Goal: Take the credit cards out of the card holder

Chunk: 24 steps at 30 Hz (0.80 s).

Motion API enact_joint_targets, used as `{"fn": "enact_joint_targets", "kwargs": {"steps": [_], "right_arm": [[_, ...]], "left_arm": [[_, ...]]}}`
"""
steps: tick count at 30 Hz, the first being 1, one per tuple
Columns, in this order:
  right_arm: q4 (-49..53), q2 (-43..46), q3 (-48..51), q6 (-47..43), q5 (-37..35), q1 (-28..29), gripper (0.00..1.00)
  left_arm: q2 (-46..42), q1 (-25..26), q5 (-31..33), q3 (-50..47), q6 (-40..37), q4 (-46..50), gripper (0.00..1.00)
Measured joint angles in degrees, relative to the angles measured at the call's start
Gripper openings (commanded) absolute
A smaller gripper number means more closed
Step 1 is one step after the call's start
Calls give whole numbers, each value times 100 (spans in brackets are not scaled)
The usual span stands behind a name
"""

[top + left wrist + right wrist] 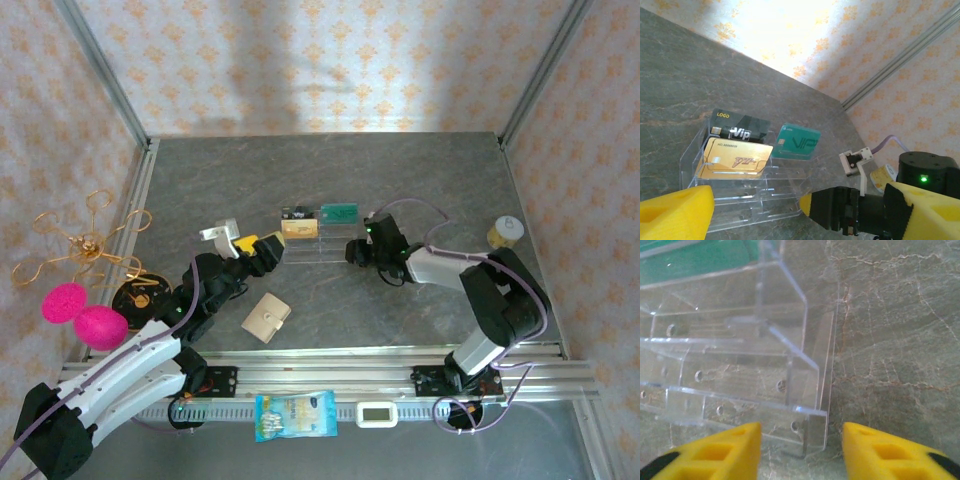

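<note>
Grey tabletop (420,180) holds the seemingly shut card holder (266,317) lying diagonally, base-ward of the spread left tool (260,246); the right tool (801,442) gapes farther off.

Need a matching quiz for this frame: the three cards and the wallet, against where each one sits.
Things:
1 gold card
2 black card
3 teal card
4 card holder

Places:
A shut, flat on the table
B in the rack, behind the gold card
C in the rack, frontmost card
D in the rack, alone in its section

Pairs: 1-C, 2-B, 3-D, 4-A
</note>
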<state>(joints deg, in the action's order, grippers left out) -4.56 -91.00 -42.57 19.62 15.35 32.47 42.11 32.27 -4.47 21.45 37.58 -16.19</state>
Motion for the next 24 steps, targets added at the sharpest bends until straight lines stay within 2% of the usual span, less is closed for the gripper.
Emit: {"fn": "enact_joint_targets", "kwargs": {"steps": [7,15,24], "right_arm": [[199,979,-7,-20,-92,326,58],[249,1429,258,90,-140,1346,58],[498,1851,647,245,-275,1394,59]], "left_arm": [[-4,144,216,4,214,828,82],[120,925,898,-721,1176,1714,81],[664,1237,1091,-780,1692,2452,78]]}}
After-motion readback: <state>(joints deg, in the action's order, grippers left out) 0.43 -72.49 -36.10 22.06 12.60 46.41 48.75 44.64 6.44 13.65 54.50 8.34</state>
